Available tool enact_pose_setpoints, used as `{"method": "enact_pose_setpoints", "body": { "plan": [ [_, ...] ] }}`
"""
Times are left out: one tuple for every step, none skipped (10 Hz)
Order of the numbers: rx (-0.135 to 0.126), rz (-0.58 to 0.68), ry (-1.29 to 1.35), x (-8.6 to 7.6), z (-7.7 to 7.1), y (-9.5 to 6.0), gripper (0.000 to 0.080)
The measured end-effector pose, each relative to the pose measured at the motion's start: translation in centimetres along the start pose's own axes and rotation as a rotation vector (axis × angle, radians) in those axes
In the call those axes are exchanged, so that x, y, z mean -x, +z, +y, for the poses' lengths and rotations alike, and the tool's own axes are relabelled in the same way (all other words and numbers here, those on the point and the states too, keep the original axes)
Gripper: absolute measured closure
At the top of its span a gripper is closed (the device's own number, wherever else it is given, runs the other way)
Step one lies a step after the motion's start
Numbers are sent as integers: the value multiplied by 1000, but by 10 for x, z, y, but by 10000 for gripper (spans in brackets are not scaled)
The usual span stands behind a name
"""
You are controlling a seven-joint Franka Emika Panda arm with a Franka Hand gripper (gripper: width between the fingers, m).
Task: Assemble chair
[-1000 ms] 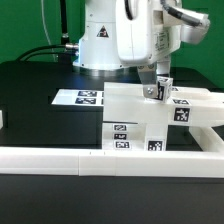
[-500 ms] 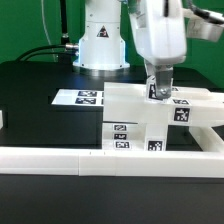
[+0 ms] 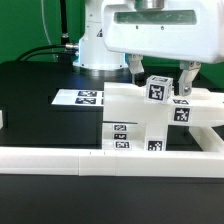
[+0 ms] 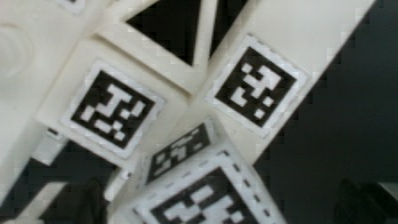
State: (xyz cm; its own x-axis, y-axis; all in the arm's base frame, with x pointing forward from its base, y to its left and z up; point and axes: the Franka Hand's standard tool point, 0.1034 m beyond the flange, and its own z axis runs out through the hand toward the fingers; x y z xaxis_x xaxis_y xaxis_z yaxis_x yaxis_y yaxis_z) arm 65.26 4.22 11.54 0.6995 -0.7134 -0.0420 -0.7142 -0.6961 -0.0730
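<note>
The chair (image 3: 150, 118) sits on the black counter (image 3: 40, 100), just behind the white rail (image 3: 60, 160) and beside the marker board (image 3: 80, 97). A small tagged post (image 3: 157, 88) stands on its top. The pincer (image 3: 158, 72) hangs over that post with fingers (image 3: 186, 82) spread wide, one each side — half a second ago it was turned edge-on and looked narrow around the post; now the wrist has rotated square to the exterior view. The wrist view shows only blurred tagged parts (image 4: 111, 105) close up.
</note>
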Motion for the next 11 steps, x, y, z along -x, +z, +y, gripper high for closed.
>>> {"method": "enact_pose_setpoints", "body": {
  "plan": [
    [36, -8, -142, 0, -1, 0, 151],
    [63, -7, -247, 0, -3, 1, 151],
    [63, -4, -289, -1, -3, 1, 151],
    [64, -7, -380, -2, -2, 2, 151],
    [64, -9, -444, -2, -2, 2, 151],
    [64, -10, -491, -2, -1, 2, 151],
    [64, -13, -523, -2, -1, 2, 151],
    [64, -12, -519, -2, -1, 2, 278],
    [64, -12, -519, -2, -1, 2, 417],
    [64, -12, -519, -2, -1, 2, 516],
    [64, -12, -515, -2, -1, 2, 516]
  ]
}}
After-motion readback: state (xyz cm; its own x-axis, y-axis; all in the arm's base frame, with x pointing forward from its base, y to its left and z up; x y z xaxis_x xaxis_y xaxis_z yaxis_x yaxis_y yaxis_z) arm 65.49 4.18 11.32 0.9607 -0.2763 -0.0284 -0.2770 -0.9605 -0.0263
